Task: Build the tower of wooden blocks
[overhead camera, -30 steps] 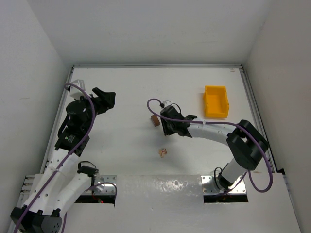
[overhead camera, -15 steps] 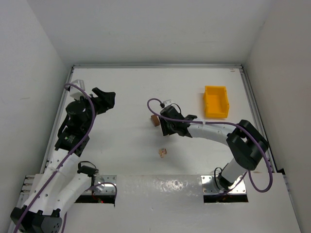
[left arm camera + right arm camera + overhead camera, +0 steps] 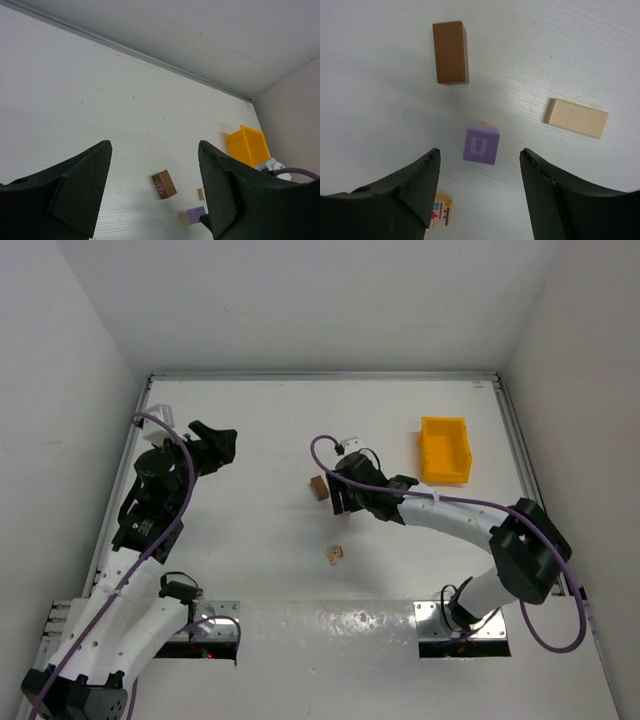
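The purple cube is stacked on a tan block; the other blocks lie apart on the white table. In the right wrist view a dark reddish-brown block (image 3: 450,52) lies flat, with a pale tan flat block (image 3: 576,118) to its right. A purple-topped cube marked "U" (image 3: 481,145) sits directly under my open right gripper (image 3: 480,153). A small tan block with coloured marks (image 3: 440,212) lies by my left finger. In the top view my right gripper (image 3: 342,502) hovers just right of the brown block (image 3: 319,487). My left gripper (image 3: 215,445) is open and empty, far left. The left wrist view shows the brown block (image 3: 164,184) between its fingers, far off.
A yellow plastic bin (image 3: 445,450) stands at the back right, also visible in the left wrist view (image 3: 248,145). A small marked block (image 3: 335,554) lies alone nearer the bases. White walls enclose the table on three sides.
The right arm's elbow has swung right and its gripper has shifted slightly toward the back. The left arm and the blocks have not moved.
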`<state>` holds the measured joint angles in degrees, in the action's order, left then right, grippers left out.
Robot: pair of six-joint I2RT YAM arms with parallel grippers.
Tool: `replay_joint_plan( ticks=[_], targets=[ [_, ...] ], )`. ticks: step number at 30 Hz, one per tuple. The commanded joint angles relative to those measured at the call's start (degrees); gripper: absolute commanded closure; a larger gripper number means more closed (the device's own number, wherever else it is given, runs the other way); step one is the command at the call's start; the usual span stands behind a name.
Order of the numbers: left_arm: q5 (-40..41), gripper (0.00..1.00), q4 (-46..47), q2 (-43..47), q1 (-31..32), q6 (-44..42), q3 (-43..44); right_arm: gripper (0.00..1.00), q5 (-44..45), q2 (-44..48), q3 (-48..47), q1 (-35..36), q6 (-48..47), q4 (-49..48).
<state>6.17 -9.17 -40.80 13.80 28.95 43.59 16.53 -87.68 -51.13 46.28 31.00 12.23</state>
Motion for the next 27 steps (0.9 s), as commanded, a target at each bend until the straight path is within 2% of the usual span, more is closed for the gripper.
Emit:
replay_joint_plan(
  ticks=[1,3,4,5,7,8,10,11,12,15,17,27],
  targets=[
    [-0.4,0.33,2.4,1.2,-0.4,0.0,0.3,0.35,5.4,4.4,-1.8,0.4,-1.6,-0.2],
    [-0.5,0.33,2.3,1.3,-0.4,0.0,0.3,0.37,10.0,6.5,-1.3,-0.2,-3.0,-0.1],
    [-0.4,0.33,2.3,1.2,-0.4,0.0,0.3,0.44,10.9,7.3,-0.1,-0.7,-3.5,-0.7],
    [-0.5,0.33,2.3,1.3,-0.4,0.0,0.3,0.68,11.6,7.8,0.6,-2.2,-3.7,-1.2],
    [-0.6,0.33,2.4,1.4,-0.4,0.0,0.3,0.91,9.8,8.1,2.2,-6.3,-3.6,-1.4],
    [-0.7,0.33,2.5,1.4,-0.4,0.1,0.3,0.92,9.0,8.0,2.9,-7.7,-3.5,-2.1],
    [-0.8,0.33,2.5,1.3,-0.4,0.1,0.3,0.87,7.4,6.4,3.9,-10.0,-3.2,-2.6],
    [-0.8,0.33,2.6,1.3,-0.4,0.1,0.2,0.68,7.5,5.5,3.8,-11.1,-3.3,-2.4],
    [-0.9,0.33,2.6,1.2,-0.4,0.1,0.2,0.55,7.8,3.9,3.7,-11.4,-3.5,-2.0],
    [-1.1,0.33,2.6,0.7,-0.4,0.1,0.2,0.26,7.6,2.2,4.2,-12.0,-3.7,-3.5],
    [-1.0,0.33,2.6,0.7,-0.4,0.0,0.2,0.23,6.5,0.1,3.9,-12.7,-3.3,-4.6],
    [-0.9,0.33,2.6,0.2,-0.4,-0.1,0.3,0.22,0.8,-8.6,2.0,-15.7,-1.0,-8.3]
  ],
)
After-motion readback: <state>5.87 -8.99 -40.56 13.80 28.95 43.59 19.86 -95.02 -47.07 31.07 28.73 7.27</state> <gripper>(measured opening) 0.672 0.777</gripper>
